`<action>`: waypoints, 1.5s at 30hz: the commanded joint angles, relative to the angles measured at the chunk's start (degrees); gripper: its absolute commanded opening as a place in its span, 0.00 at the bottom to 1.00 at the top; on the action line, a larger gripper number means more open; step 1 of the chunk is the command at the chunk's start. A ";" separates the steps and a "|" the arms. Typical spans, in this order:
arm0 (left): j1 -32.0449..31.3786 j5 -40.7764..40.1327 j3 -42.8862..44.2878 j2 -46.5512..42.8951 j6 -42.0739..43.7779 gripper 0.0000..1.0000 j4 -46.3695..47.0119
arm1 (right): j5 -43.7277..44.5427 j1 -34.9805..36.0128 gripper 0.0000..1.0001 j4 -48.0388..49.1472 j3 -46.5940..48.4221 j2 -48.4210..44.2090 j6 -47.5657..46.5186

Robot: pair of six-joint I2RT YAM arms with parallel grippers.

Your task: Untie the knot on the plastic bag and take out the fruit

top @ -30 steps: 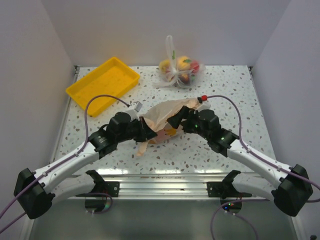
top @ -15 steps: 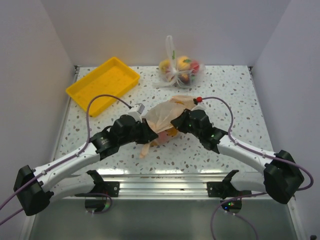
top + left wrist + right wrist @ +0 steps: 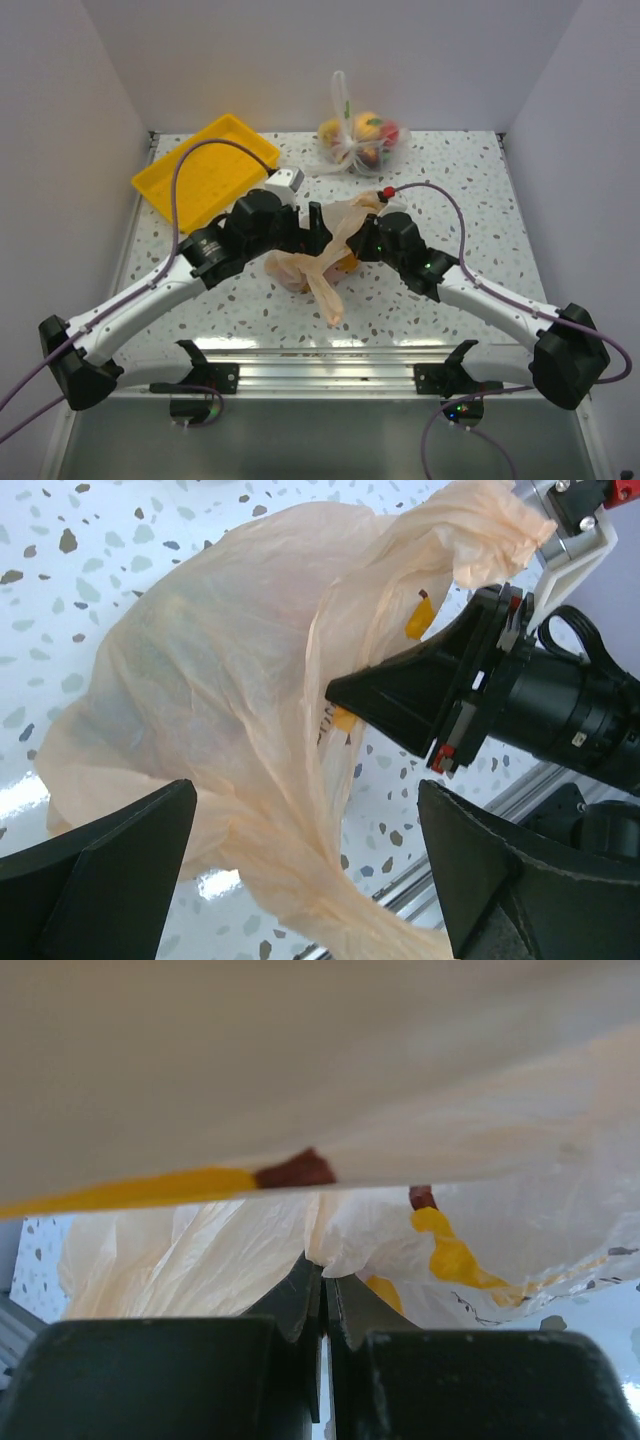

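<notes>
The peach-orange plastic bag (image 3: 318,262) lies crumpled mid-table between both grippers. Its twisted tail (image 3: 329,298) trails toward the front edge; in the left wrist view this tail (image 3: 322,880) runs down between my spread fingers. The left gripper (image 3: 314,226) is open just left of the bag, its fingers (image 3: 110,875) wide apart and touching nothing. On the bag's right side the right gripper (image 3: 357,240) is shut, pinching a fold of film (image 3: 345,1230) at its tips (image 3: 323,1265). That same pinch (image 3: 335,692) also shows in the left wrist view. The knot itself and the fruit are hidden in the plastic.
A yellow tray (image 3: 205,165) sits at the back left. A clear bag of fruit (image 3: 360,140) with a white knot stands at the back centre. Walls close in on three sides. A metal rail (image 3: 320,372) runs along the near edge.
My left gripper has opened, let go of the bag and drawn back and up. The right gripper has shut on the bag. The tail has swung toward the front.
</notes>
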 commanded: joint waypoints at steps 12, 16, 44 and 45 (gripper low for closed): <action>-0.13 -0.60 9.51 20.45 9.61 0.74 2.50 | -4.44 -0.08 0.00 0.64 2.44 -1.84 -5.54; -0.04 -0.59 9.86 23.44 10.05 0.51 3.20 | -4.71 -0.08 0.00 0.91 2.18 -1.75 -5.63; 39.95 4.31 -5.16 19.23 6.27 0.00 10.76 | -3.03 -17.92 0.00 -11.40 -6.71 -3.95 -4.91; 39.86 6.24 -5.34 18.97 6.19 0.04 11.20 | -5.30 -17.92 0.00 -11.14 -6.18 -4.21 -5.88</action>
